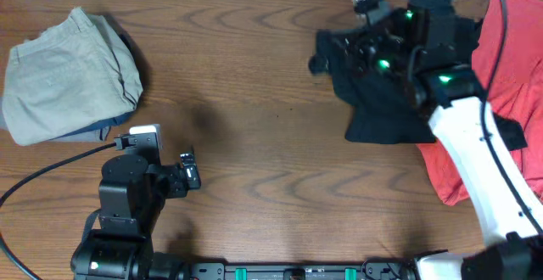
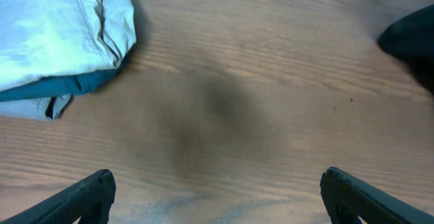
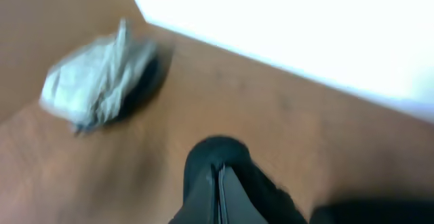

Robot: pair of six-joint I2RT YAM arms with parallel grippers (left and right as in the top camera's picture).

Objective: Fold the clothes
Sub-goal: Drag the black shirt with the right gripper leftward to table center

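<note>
A black shirt (image 1: 382, 114) lies bunched at the table's right, partly under my right arm. My right gripper (image 1: 333, 49) is shut on a fold of the black shirt (image 3: 217, 157) and holds it lifted toward the left. A coral-red garment (image 1: 509, 68) lies at the far right, under the arm. Folded khaki trousers (image 1: 68, 72) sit at the far left, over a blue garment. They show in the left wrist view (image 2: 61, 27) and, blurred, in the right wrist view (image 3: 102, 81). My left gripper (image 2: 217, 190) is open and empty above bare wood at the front left (image 1: 188, 171).
The wooden table (image 1: 254, 144) runs to a white back edge (image 3: 271, 41). A blue garment (image 2: 61, 88) pokes out under the khaki trousers. A black cable (image 1: 51, 174) trails from the left arm.
</note>
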